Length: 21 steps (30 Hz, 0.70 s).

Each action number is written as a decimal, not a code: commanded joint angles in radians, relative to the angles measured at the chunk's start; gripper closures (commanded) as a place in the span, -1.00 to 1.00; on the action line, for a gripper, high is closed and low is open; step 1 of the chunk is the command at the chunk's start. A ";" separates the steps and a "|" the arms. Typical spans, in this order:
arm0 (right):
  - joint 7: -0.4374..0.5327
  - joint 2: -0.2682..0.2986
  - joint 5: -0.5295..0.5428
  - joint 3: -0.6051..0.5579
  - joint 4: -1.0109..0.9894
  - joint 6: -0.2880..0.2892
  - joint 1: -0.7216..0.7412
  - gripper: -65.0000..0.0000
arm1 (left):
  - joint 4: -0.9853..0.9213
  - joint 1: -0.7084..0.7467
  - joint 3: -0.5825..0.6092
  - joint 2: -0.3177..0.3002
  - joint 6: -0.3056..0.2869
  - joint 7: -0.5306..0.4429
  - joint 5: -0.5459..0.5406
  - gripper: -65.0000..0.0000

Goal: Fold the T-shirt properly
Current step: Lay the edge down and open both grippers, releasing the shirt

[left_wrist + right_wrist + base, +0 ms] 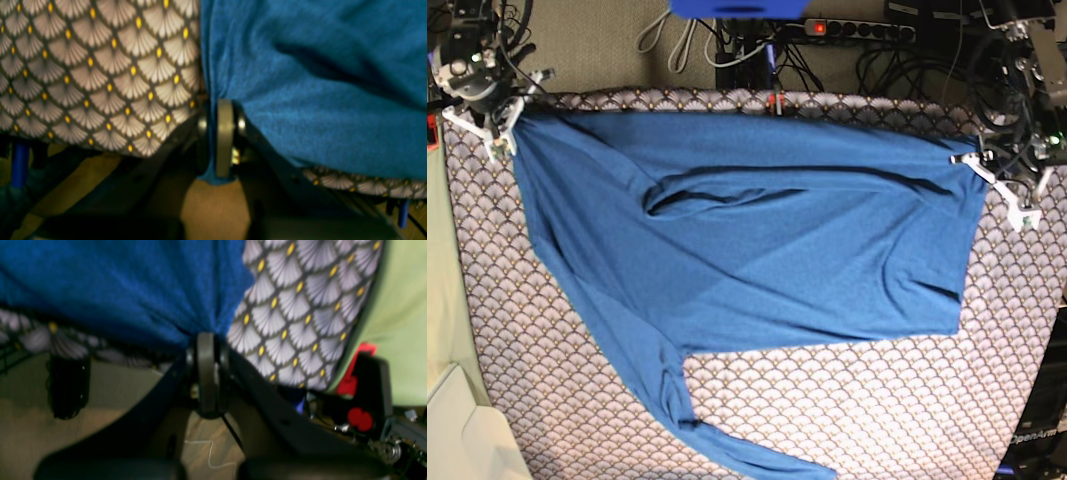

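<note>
Both grippers, left [224, 140] and right [206, 373], clench T-shirt [757, 250] corners; uneven pulling could slip thin fabric free; the loose sleeve may drag.

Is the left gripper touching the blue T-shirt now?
Touching. In the left wrist view the left gripper is shut on an edge of the T-shirt, with blue cloth pinched between its jaws.

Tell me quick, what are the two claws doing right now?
Left gripper: shut on the T-shirt, pinching its edge.
Right gripper: shut on the T-shirt too.
</note>
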 commanded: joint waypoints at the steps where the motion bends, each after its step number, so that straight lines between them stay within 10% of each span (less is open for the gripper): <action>1: 0.007 0.016 -0.006 0.008 0.015 -0.004 -0.001 1.00 | 0.013 -0.006 -0.005 -0.020 0.001 -0.011 0.003 0.99; 21: 0.003 0.009 -0.006 0.003 0.006 -0.004 0.000 1.00 | -0.166 0.016 -0.004 -0.017 0.001 -0.135 0.005 0.97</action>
